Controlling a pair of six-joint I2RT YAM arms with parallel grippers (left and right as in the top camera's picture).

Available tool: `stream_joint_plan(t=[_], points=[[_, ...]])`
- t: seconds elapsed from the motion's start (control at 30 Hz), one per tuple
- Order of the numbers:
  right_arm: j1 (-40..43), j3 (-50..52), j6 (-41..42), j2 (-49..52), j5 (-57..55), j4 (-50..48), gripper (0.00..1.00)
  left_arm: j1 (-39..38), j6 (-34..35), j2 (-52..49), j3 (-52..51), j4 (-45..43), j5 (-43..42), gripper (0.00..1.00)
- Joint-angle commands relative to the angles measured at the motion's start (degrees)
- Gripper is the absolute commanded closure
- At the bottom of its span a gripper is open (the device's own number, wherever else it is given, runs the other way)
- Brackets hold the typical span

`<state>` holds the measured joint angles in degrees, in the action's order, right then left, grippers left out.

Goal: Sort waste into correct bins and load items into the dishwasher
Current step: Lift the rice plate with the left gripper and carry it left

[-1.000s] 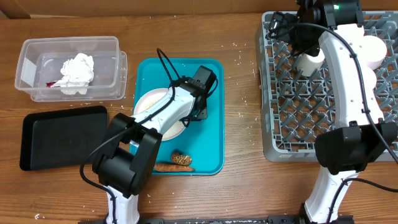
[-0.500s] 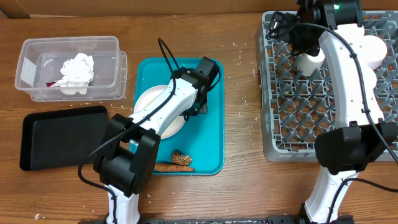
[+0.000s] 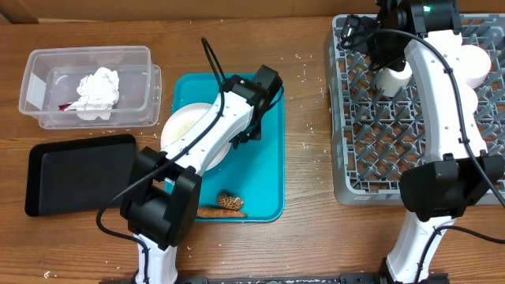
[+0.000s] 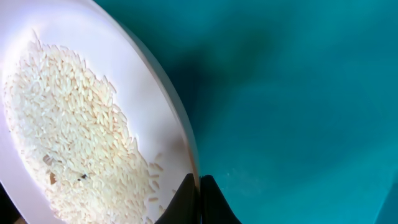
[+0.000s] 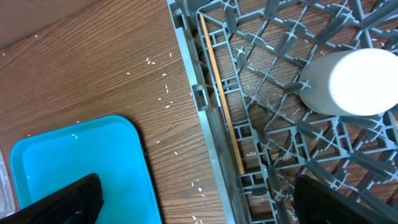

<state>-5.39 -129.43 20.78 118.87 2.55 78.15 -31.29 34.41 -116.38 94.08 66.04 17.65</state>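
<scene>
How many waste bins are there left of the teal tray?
2: the clear tub at the back, holding a crumpled tissue, and the black tray just in front of it. None seems hidden.

Grey rack (image 5: pixel 280 146) fills right side, thin wooden chopstick (image 5: pixel 221 93) lying inside along left wall, white cup (image 5: pixel 357 81) on pegs. Teal tray (image 5: pixel 81 162) corner lower left, rice grains (image 5: pixel 149 60) scattered over wooden table (image 5: pixel 81 56). Right gripper (image 5: pixel 196 185) spread wide.
</scene>
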Motion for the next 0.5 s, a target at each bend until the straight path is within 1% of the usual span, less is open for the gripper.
stream_joint_plan(t=[0.0,0.1,0.23,0.47], points=[[-0.2,-1.1,0.1,-0.9,-0.5,-0.2,0.0,-1.3,1.7,-0.6,3.6,1.4,5.2,0.96],[-0.2,-1.1,0.1,-0.9,-0.5,-0.2,0.0,-1.8,3.4,-0.6,5.4,4.0,7.4,0.96],[-0.2,-1.2,0.1,-0.9,-0.5,-0.2,0.0,-1.1,3.4,-0.6,8.2,7.9,7.4,0.96],[-0.2,-1.1,0.1,-0.9,-0.5,-0.2,0.0,3.8,5.9,-0.5,12.4,15.0,7.5,0.96]])
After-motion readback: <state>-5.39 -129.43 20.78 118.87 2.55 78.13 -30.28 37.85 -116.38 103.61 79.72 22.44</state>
